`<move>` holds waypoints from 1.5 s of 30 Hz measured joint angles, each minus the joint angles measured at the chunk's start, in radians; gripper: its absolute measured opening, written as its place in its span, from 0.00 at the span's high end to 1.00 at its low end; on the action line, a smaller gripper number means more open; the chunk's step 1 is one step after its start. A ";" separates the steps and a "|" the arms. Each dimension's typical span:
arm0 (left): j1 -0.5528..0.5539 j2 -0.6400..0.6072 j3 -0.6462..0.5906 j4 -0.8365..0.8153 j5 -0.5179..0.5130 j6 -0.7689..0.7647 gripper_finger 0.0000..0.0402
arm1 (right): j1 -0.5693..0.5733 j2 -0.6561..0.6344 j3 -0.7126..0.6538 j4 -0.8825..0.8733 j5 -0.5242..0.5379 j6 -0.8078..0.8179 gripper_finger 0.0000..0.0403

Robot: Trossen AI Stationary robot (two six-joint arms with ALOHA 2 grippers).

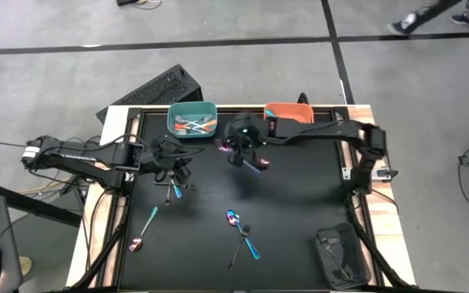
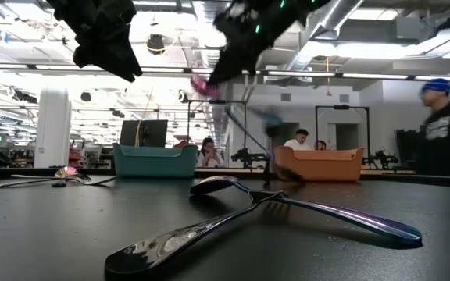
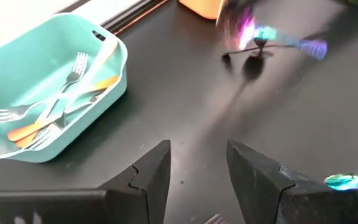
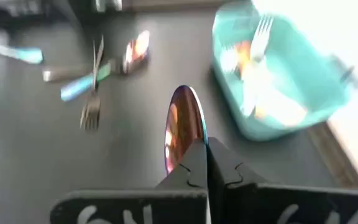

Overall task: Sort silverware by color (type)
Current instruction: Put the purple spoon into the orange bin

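My right gripper [image 1: 233,149] hovers above the far middle of the black table, between the teal bin [image 1: 192,120] and the orange bin [image 1: 288,112]. It is shut on a spoon [image 1: 251,163] with a pink-purple bowl and a teal handle. The teal bin [image 3: 48,99] holds several forks. My left gripper [image 3: 197,168] stands open and holds nothing, above a fork and spoon [image 1: 175,191] lying flat at the left. A spoon [image 1: 143,229] and a crossed spoon and fork [image 1: 241,232] lie flat near the front. My right gripper pinches the spoon just behind its bowl [image 4: 184,148] between its two fingers. The fingers slant down from the table's right side. The shiny bowl [image 4: 180,121] sticks out past the fingertips. The teal handle [image 1: 259,167] trails toward the near right, lifted clear of the table.
A dark speckled box lies off the far left corner. A dark bin [image 1: 340,252] sits at the near right corner. People show in the room beyond the table [image 2: 444,125]. The table's right half is mostly bare.
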 joint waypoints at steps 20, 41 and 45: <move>0.035 0.001 0.000 0.009 -0.001 -0.103 0.64 | -0.216 -0.130 -0.096 -0.123 0.199 -0.632 0.99; 0.015 0.001 0.000 0.017 -0.120 -0.367 0.64 | -0.509 -0.182 -0.188 -0.047 -0.048 -0.756 0.98; 0.015 0.001 -0.024 0.052 -0.155 -0.369 0.64 | -0.563 -0.188 -0.188 -0.048 -0.128 -0.754 0.95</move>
